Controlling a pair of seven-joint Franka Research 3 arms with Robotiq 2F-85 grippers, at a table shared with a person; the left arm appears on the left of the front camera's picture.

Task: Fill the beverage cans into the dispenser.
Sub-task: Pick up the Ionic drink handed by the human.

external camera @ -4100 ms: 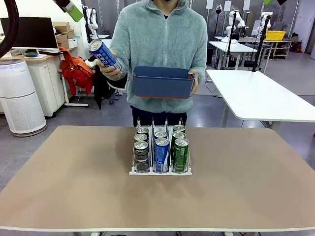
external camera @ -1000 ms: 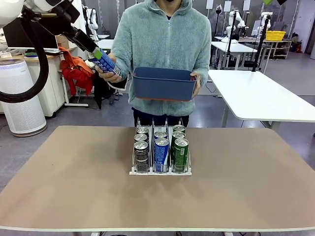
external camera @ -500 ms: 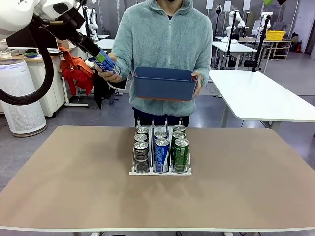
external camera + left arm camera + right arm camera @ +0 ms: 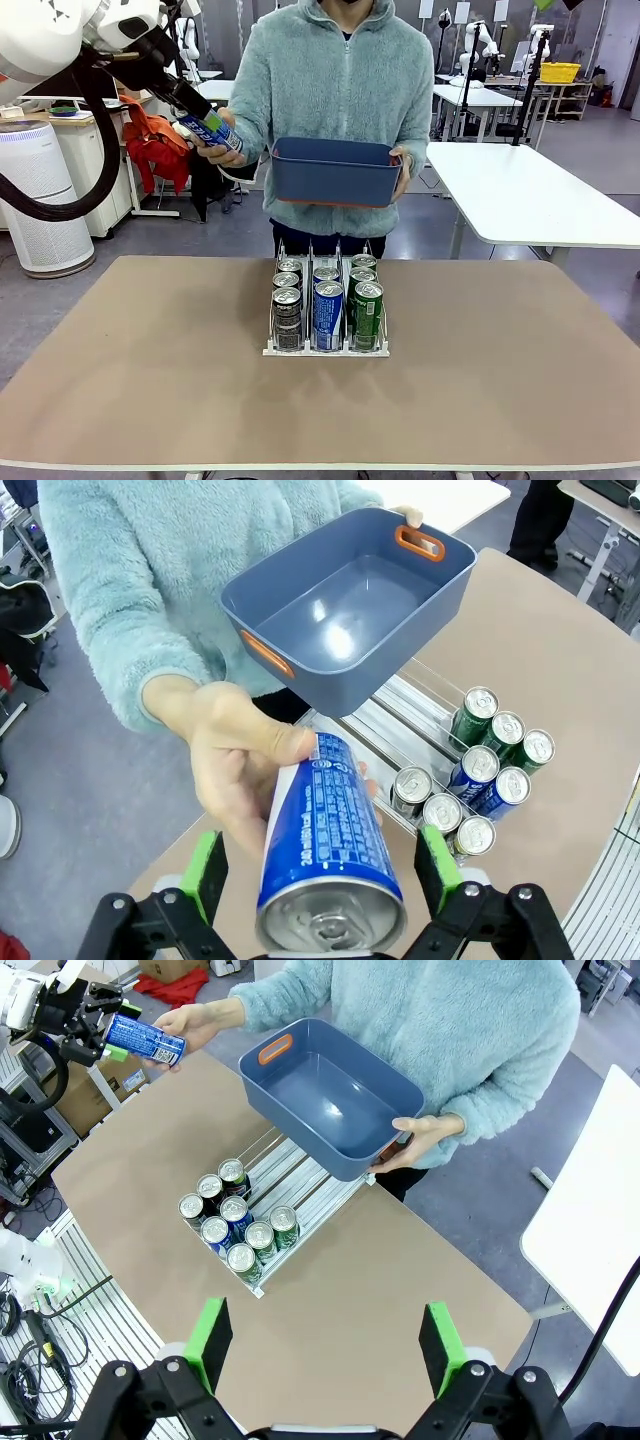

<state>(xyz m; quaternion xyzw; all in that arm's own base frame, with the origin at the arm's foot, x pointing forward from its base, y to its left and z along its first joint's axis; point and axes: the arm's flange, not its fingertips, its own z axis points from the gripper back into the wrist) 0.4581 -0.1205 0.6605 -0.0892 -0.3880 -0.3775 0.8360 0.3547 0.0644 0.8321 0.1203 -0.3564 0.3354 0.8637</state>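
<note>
The left tool (image 4: 320,880) is seen spread wide around a blue can (image 4: 328,845) offered by a person's hand (image 4: 235,755) at far left; nothing is gripped yet. The pads are best closed squarely on the can's body before it is carried to the dispenser (image 4: 326,349) at mid-surface (image 4: 130,370), where eight cans sit. The right tool (image 4: 325,1355) is held wide and empty above.

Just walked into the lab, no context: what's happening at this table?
A person is handing a blue can to the left gripper, whose open fingers sit on either side of the can while the person's hand holds it. The person's other hand holds a dark blue tub, which looks empty. On the table, the white dispenser holds eight cans in three lanes. The right gripper hangs open high above the table.
</note>
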